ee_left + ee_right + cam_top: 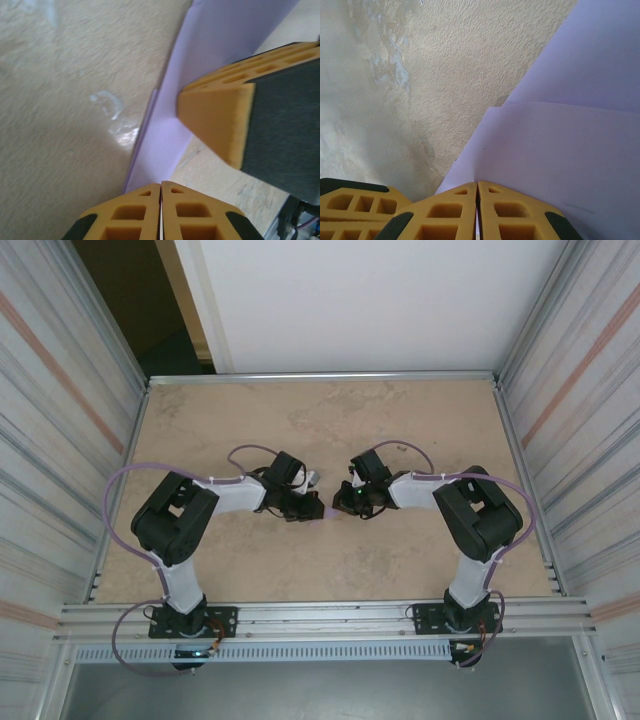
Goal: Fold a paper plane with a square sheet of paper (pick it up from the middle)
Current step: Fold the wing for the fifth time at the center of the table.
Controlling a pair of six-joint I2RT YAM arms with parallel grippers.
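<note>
We see two arms on a tan table (300,420). They bend in and meet near the middle of it. The left gripper (316,509) and the right gripper (344,508) come tip to tip, very close. Between them we see a tiny bit of the purple paper (330,512). From up high it is too small for us to tell its shape.

From the left wrist, we see the left gripper (161,192) at the bottom. Its two yellow fingers (125,215) are pressed tight together, with just a thin line between them. The purple paper (210,50) runs right down into that line, but this gripper is moving along the paper, not pinching it. The paper goes away from the tips as a long strip. A thin second layer shows along its left edge. A finger of the right gripper (215,120) sits over the paper. It is yellow with a dark pad on its side.

From the right wrist, we see the right gripper (477,192) at the bottom. Its fingers are pressed tight too. The purple paper (560,160) comes down to the spot where they meet, so this gripper pinches it. We see two layers here, one lying over the other. A yellow finger of the left gripper (355,205) sits just beside, in the bottom left corner. We cannot tell if the paper touches the table.
</note>
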